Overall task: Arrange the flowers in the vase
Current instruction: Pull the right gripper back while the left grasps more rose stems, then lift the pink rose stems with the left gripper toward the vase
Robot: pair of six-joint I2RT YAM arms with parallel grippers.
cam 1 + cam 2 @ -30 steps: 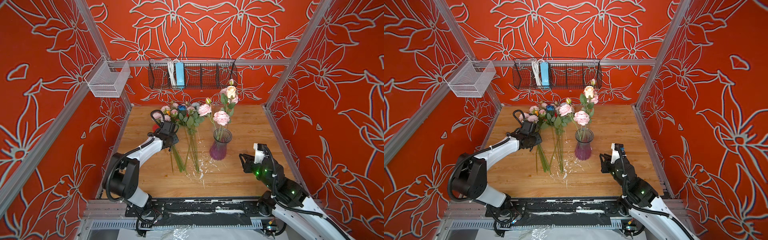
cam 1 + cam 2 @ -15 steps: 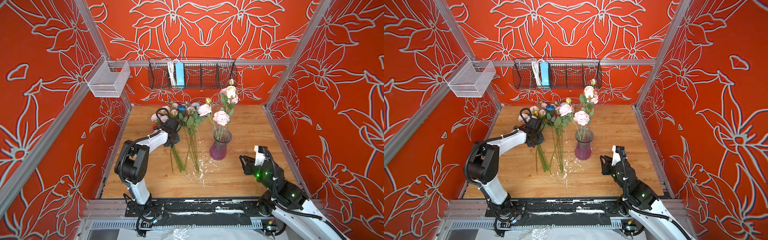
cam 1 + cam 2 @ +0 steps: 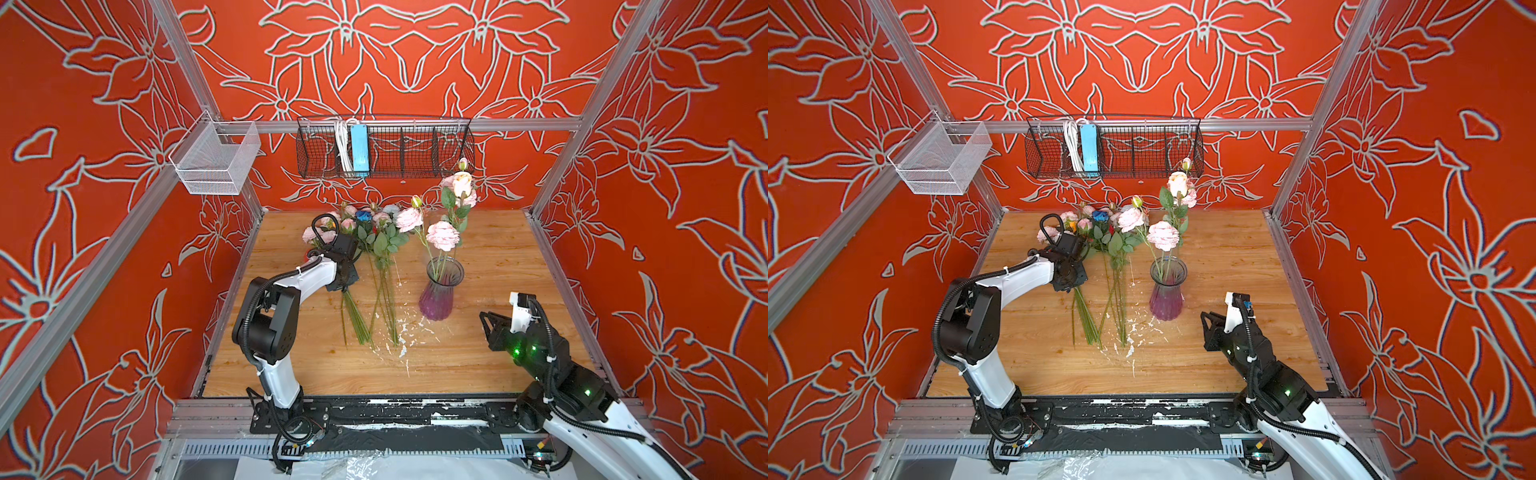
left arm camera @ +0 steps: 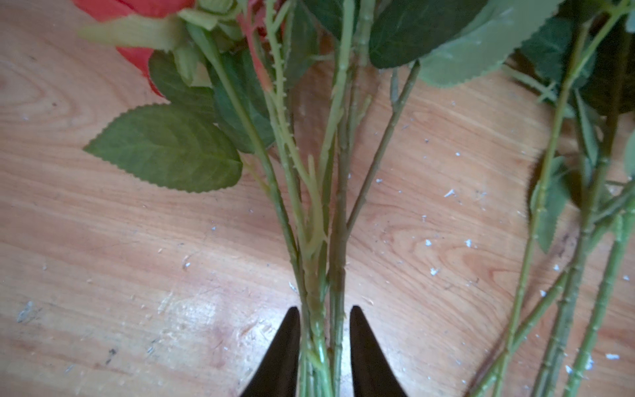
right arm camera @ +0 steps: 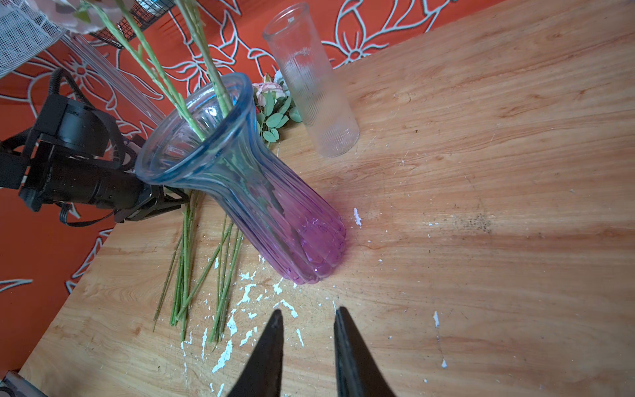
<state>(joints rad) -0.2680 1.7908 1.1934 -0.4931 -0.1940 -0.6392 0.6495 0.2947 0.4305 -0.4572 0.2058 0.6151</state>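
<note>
The flowers (image 3: 379, 245) are mostly laid flat on the table (image 3: 511, 266), left of centre. Their blooms are turned to the back wall and their stems (image 4: 338, 240) are pointed at the front edge but stop well short of it. A few pink blooms (image 3: 442, 236) are stood in the vase (image 3: 439, 297), which is set upright near the middle, just right of the lying stems.

The left gripper (image 4: 324, 314) is closing on a bundle of those stems, with a fingertip to each side; how many are between them cannot be counted. The right gripper (image 5: 307, 316) is held above bare wood in front of and to the right of the vase, its jaws a little apart with nothing between them.

A clear glass tube (image 5: 311, 86) is stood behind the vase. Open board is left along the right edge and the front, marked only by white flecks (image 5: 247, 295).
</note>
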